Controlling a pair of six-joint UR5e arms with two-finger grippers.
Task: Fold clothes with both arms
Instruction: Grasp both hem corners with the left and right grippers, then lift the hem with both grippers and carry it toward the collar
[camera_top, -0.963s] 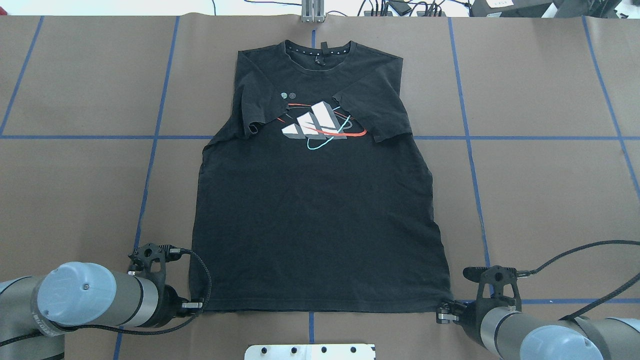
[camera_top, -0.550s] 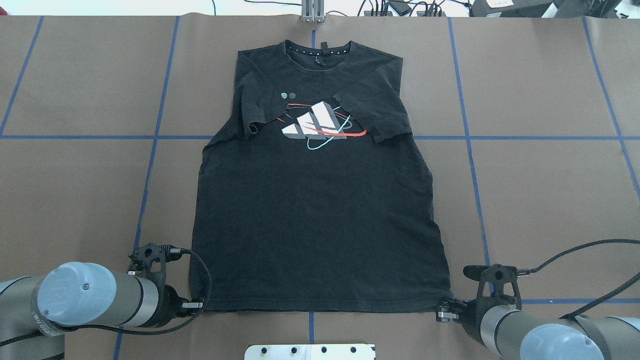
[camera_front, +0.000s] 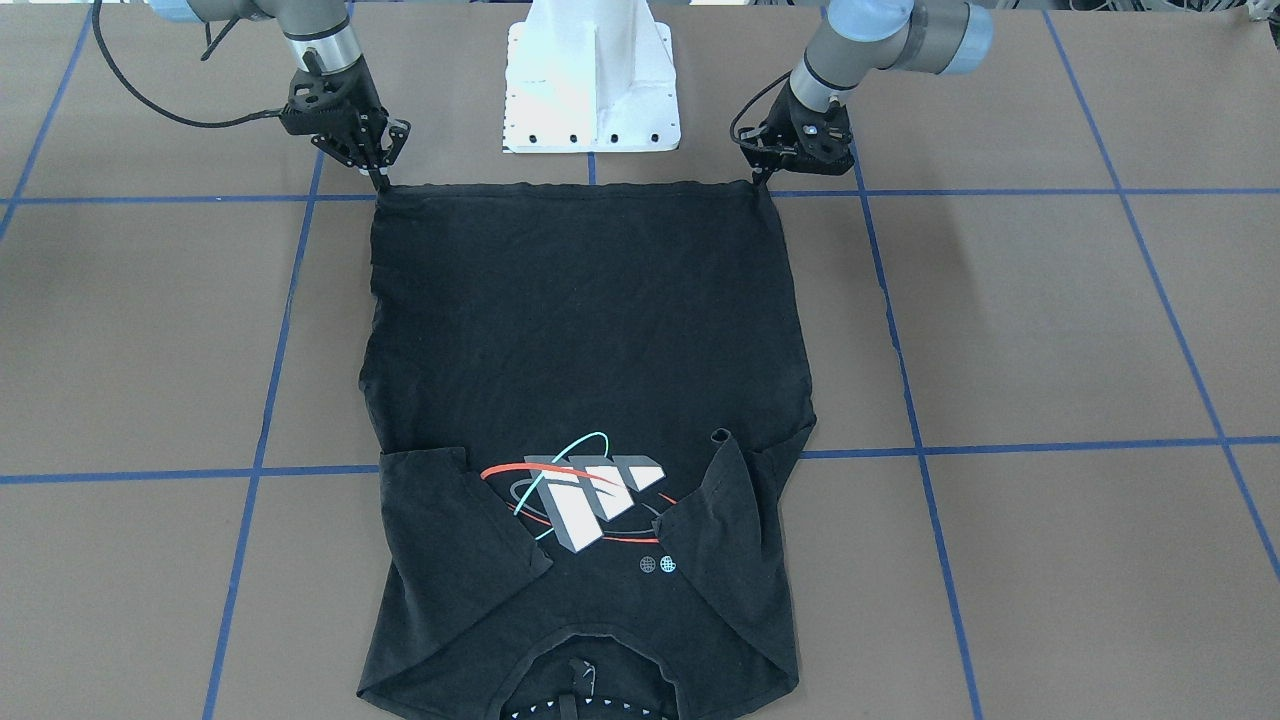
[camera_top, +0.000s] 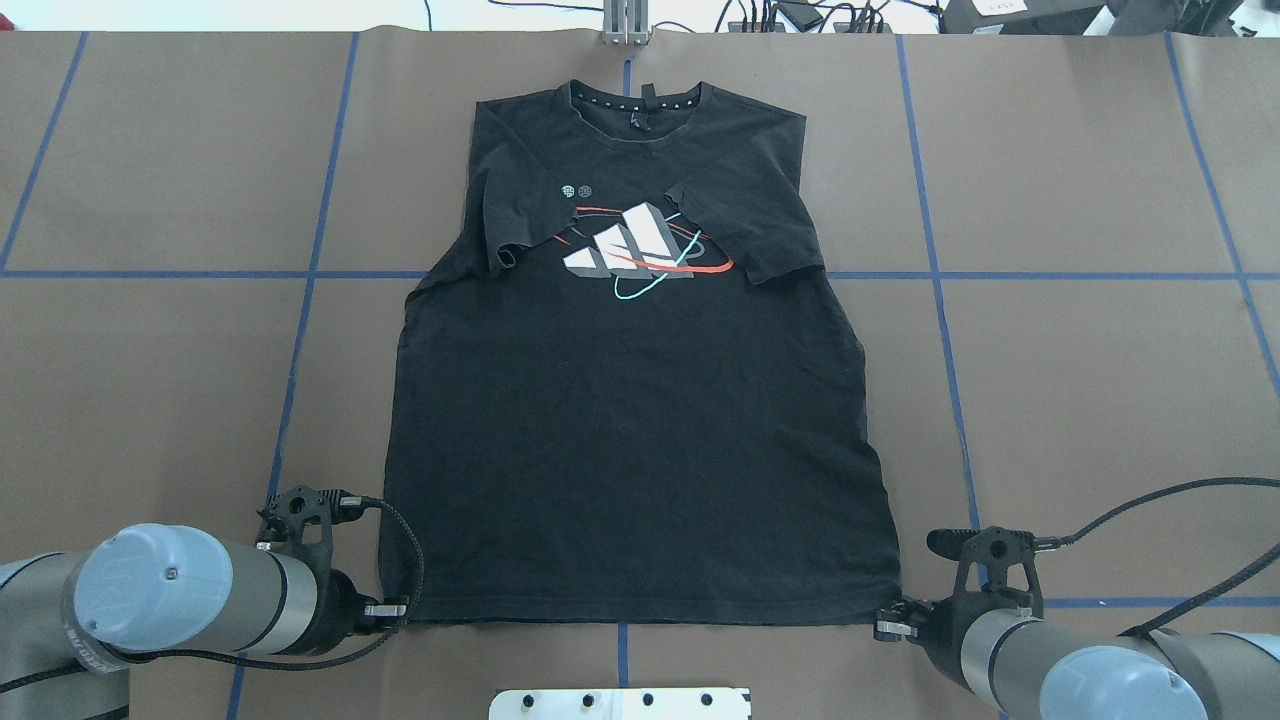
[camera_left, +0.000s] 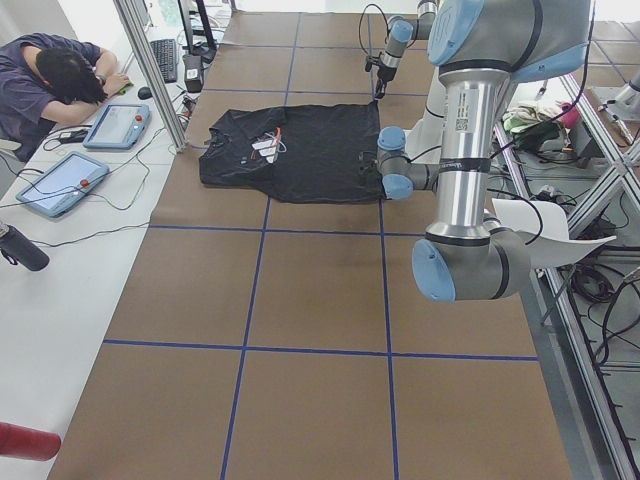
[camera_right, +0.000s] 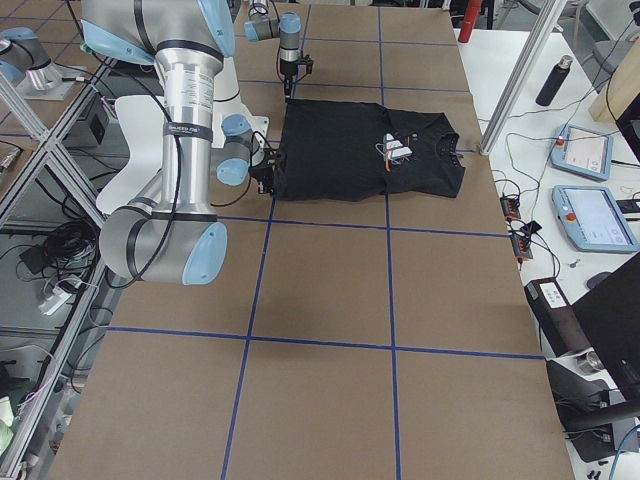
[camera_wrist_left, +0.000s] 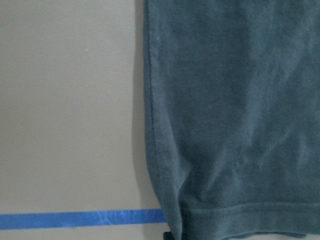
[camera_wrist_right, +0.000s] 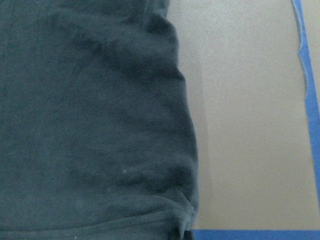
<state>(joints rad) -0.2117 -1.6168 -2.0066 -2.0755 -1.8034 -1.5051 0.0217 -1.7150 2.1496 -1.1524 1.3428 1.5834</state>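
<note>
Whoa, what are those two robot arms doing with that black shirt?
They are getting ready to fold it. The black T-shirt lies flat on the table, logo facing up, with both sleeves already tucked in over the chest. The left gripper is at one bottom corner and the right gripper at the other. I cannot tell whether they have pinched the cloth yet.

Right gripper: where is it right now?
Overhead view, bottom right: the right gripper sits at the near hem corner of the black T-shirt, beside the blue tape line.
</note>
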